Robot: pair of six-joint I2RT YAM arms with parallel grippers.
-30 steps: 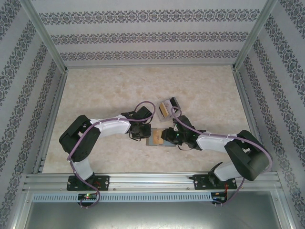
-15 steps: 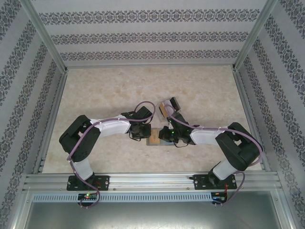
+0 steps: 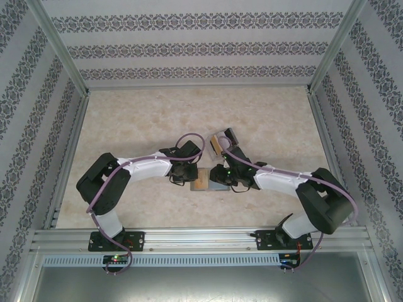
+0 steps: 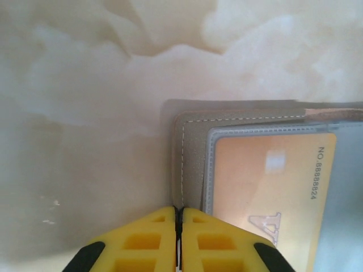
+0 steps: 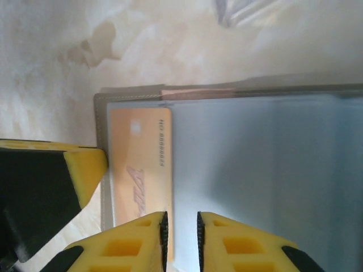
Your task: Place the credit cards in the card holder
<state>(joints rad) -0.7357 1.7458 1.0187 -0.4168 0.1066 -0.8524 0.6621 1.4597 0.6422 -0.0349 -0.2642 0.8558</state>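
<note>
**Top view:** the open card holder (image 3: 214, 186) lies mid-surface (image 3: 138, 119), between the left pincer (image 3: 188, 178) and the right pincer (image 3: 218, 177).

**Left wrist:** the fingers are pressed together at the holder's left edge. The orange card (image 4: 266, 187) sits under the clear pocket.

**Right wrist:** the fingers stand slightly apart over that card's right edge.

The card looks thin, stiff and slick, so it is probably best pinched by an exposed edge.

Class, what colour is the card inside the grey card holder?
Pale orange-gold card, clearest in the left wrist view.
</note>
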